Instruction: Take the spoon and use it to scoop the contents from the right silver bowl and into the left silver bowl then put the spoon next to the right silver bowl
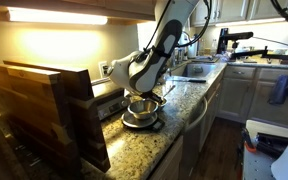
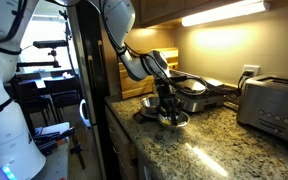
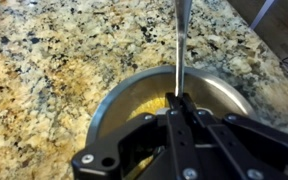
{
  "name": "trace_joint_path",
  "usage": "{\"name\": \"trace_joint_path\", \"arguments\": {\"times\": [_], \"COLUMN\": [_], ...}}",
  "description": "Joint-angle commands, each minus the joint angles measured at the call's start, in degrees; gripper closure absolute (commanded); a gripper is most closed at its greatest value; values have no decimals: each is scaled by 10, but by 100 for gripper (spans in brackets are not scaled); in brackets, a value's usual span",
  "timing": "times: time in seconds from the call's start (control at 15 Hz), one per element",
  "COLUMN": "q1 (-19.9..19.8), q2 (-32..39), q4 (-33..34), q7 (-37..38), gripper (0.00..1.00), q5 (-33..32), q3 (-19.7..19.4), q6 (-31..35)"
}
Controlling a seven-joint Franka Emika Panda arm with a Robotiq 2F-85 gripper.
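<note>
Spoon of slim silver metal (image 3: 180, 50): held by the black gripper (image 3: 180, 100). In the wrist view its handle runs straight out from the jaws, across the far rim of a bowl and over the worktop beyond. The handle widens toward its far end. The scoop end is hidden under the gripper body.

Jaws: pressed together on the thin part of the handle, pinching it.

Directly beneath the jaws lies a round shiny silver metal bowl (image 3: 109, 97) standing on the worktop. Yellow crumbly contents (image 3: 154, 105) show on its floor, partly covered by the gripper.

The speckled beige-and-black granite worktop (image 3: 54, 60) surrounds the bowl on every visible side.

In an exterior view the gripper (image 2: 167, 101) hangs low over that bowl (image 2: 176, 121), with a second shiny metal bowl (image 2: 151, 103) just beside it. At this size I cannot tell which of the two is the larger.

Behind the bowls sits a silver appliance (image 2: 196, 95). Further along the worktop stands a brushed silver toaster (image 2: 274, 105).

In an exterior view the gripper (image 1: 144, 98) is again down at the bowls, and a set of upright brown wooden boards (image 1: 44, 110) stands on the worktop, apart from them. A sink (image 1: 192, 71) lies well beyond the arm.
</note>
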Motion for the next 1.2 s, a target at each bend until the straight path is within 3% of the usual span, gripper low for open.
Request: {"name": "trace_joint_path", "arguments": {"times": [0.0,1.13], "q1": [-8,-29], "q2": [-40,-110], "q4": [-39,-76], "q7": [-1,17], "gripper": [98,98], "q5": [18,51], "q3": [0,-22], "q6": [34,77]}}
